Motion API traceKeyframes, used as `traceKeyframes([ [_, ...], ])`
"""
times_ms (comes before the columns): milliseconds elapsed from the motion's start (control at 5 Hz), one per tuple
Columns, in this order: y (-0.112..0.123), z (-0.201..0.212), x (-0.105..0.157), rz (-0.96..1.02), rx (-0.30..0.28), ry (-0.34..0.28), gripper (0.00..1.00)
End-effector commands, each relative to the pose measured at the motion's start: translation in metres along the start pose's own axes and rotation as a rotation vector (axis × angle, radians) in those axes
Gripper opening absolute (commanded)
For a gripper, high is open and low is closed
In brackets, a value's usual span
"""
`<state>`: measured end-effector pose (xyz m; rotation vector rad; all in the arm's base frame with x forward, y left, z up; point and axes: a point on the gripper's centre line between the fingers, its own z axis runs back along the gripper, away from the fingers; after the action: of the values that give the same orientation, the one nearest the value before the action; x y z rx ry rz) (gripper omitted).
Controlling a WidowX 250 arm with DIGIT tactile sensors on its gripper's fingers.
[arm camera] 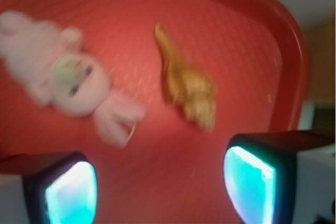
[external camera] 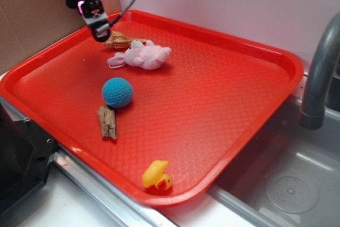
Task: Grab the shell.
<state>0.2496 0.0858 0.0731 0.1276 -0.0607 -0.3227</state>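
Observation:
The tan-and-brown spiral shell (external camera: 120,40) lies on the red tray (external camera: 212,104) near its far left corner, just behind the pink plush toy (external camera: 144,55). In the wrist view the shell (arm camera: 186,85) is blurred, lying ahead of the jaws and nearer the right finger. My gripper (external camera: 100,31) hovers just left of the shell, above the tray. It is open, and only bare tray shows between the two cyan-lit fingertips (arm camera: 249,184). The gripper (arm camera: 160,190) touches nothing.
A blue crocheted ball (external camera: 117,92), a flat brown wood piece (external camera: 107,122) and a yellow rubber duck (external camera: 157,176) also lie on the tray. A grey faucet (external camera: 319,73) and sink (external camera: 287,184) are at the right. Cardboard stands at the back left.

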Motion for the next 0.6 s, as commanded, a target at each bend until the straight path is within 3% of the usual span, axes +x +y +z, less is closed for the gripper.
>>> traceKeyframes([
  [0, 0.044, -0.04, 0.017, -0.08, -0.059, -0.108, 1.0],
  [200, 0.051, -0.053, 0.012, -0.061, -0.042, -0.109, 1.0],
  [400, 0.039, -0.066, 0.013, -0.063, -0.07, -0.107, 1.0],
])
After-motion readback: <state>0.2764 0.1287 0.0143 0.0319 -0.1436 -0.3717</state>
